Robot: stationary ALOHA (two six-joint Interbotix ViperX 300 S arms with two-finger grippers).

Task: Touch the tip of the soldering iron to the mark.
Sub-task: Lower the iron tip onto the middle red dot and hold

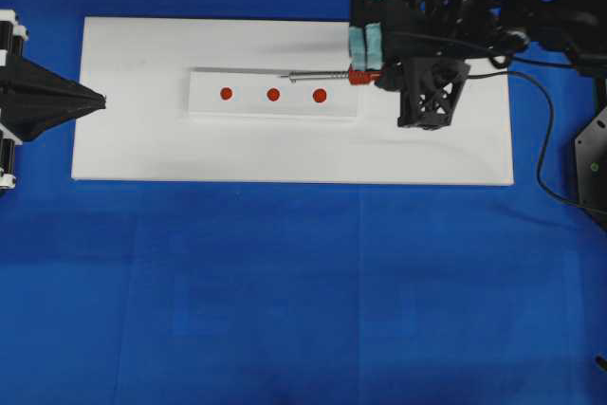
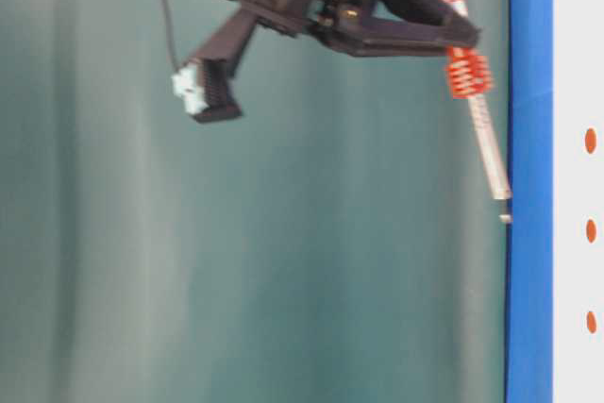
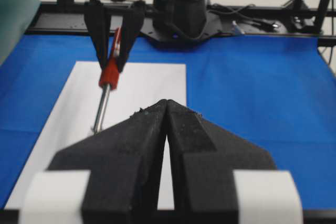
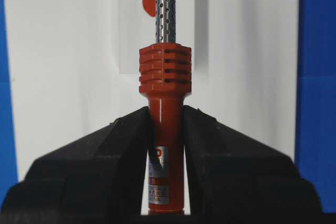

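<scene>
My right gripper (image 1: 372, 76) is shut on the soldering iron (image 1: 358, 76) by its red-orange handle (image 4: 166, 124), just behind the ribbed collar (image 4: 165, 72). The silver shaft (image 1: 313, 75) points left and slopes down toward the white strip (image 1: 209, 106). The tip (image 1: 284, 76) is over the strip's far edge, off the three red marks (image 1: 320, 96) (image 1: 273, 95) (image 1: 226, 94). In the table-level view the tip (image 2: 506, 219) is up in the air, clear of the strip; it does not touch. My left gripper (image 1: 98, 100) is shut and empty at the board's left edge.
The strip lies on a white board (image 1: 142, 149) over blue cloth (image 1: 285, 291). The iron's black cord (image 1: 542, 139) loops off to the right, beside the right arm (image 1: 531, 7). Teal pads (image 1: 368, 16) sit on the right gripper's body.
</scene>
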